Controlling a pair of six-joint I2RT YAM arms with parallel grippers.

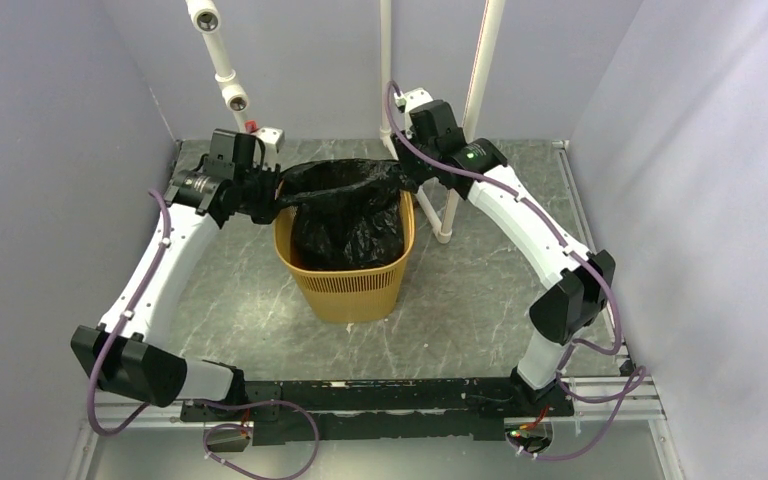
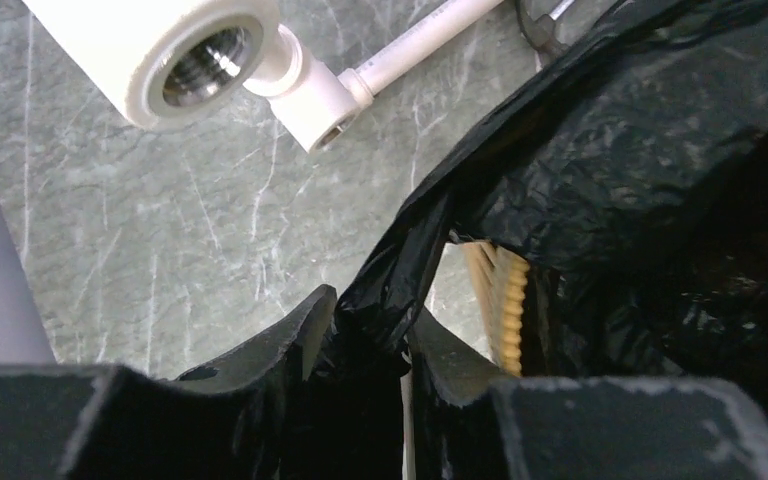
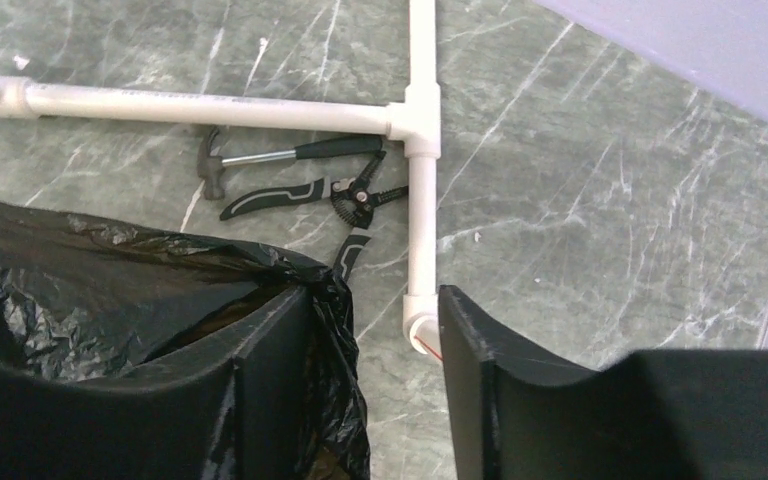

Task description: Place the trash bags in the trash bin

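In trash bin (image 1: 355,290): trash bag (image 1: 348,228); table (image 1: 470,300) beneath.

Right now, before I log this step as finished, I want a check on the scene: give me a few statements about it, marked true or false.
1. The trash bag hangs down inside the trash bin. True.
2. The left gripper pinches a fold of the bag between its fingers. True.
3. The right gripper is clamped shut on the bag. False: its fingers stand apart, and the bag only drapes against one of them.
4. The bin lies tipped on its side. False: it stands upright on the table.
5. A hammer lies on the table next to a white pipe. True.
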